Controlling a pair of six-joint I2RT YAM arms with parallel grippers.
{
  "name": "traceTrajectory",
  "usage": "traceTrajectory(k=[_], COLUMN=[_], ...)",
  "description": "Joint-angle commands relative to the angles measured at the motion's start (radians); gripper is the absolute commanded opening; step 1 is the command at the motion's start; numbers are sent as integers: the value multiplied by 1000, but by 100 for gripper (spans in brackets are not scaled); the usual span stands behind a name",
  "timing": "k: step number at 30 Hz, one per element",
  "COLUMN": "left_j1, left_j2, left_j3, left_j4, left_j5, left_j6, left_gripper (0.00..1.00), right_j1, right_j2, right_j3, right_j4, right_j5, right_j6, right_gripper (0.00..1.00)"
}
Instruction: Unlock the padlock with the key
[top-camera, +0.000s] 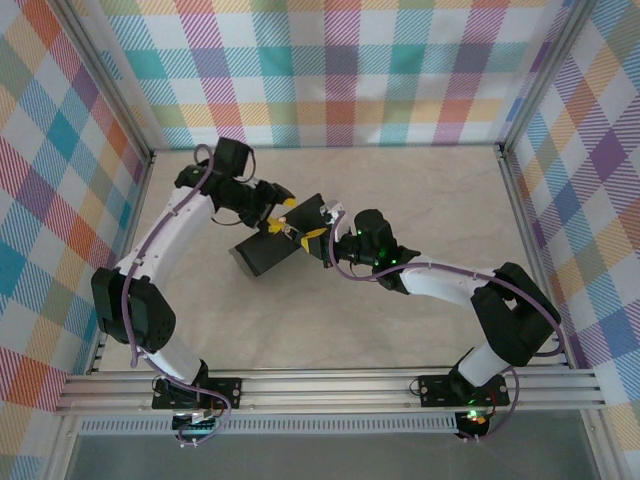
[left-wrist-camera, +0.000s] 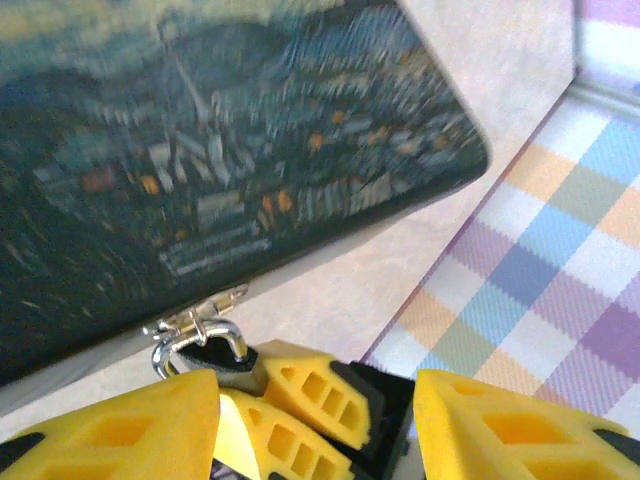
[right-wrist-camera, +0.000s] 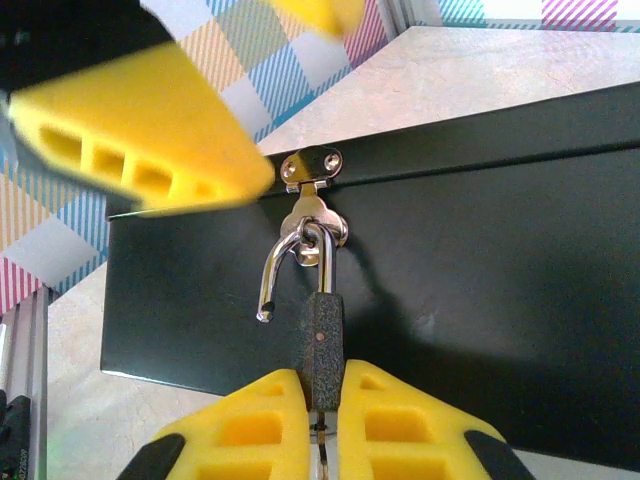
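Observation:
The padlock (right-wrist-camera: 322, 335) is a small grey body with a silver shackle (right-wrist-camera: 285, 260). It hangs from the hasp (right-wrist-camera: 315, 222) on the dark box (right-wrist-camera: 480, 280). One end of the shackle is free of the body, so the lock stands open. My right gripper (right-wrist-camera: 322, 372) is shut on the padlock body from below. A thin metal strip, possibly the key (right-wrist-camera: 322, 445), shows under the body between the fingers. My left gripper (left-wrist-camera: 315, 390) is open and straddles the right gripper's fingers (left-wrist-camera: 310, 400) beside the shackle (left-wrist-camera: 190, 335). Both grippers (top-camera: 283, 212) (top-camera: 310, 238) meet at the box's front.
The box (top-camera: 270, 252), with a night-sky print on its lid (left-wrist-camera: 200, 150), lies mid-table. Checked walls (top-camera: 60, 200) enclose the table on three sides. A metal rail (top-camera: 330, 390) runs along the near edge. One blurred left finger (right-wrist-camera: 140, 130) hovers over the box.

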Motion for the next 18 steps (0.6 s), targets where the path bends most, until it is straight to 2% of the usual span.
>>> traceTrajectory(k=[1, 10, 13, 18], left_j1=[53, 153, 166, 167], left_j2=[-52, -23, -13, 10], left_j3=[56, 79, 29, -41], left_j4=[-48, -179, -157, -117], left_j5=[-43, -340, -382, -381], left_j6=[65, 333, 374, 402], left_gripper=[53, 53, 53, 49], right_j1=[0, 2, 6, 24], right_j2=[-36, -57, -70, -79], right_j3=[43, 73, 97, 136], right_j4=[-14, -116, -186, -289], right_j5=[-6, 28, 58, 154], right_j6=[-33, -138, -197, -280], right_gripper=[5, 4, 4, 3])
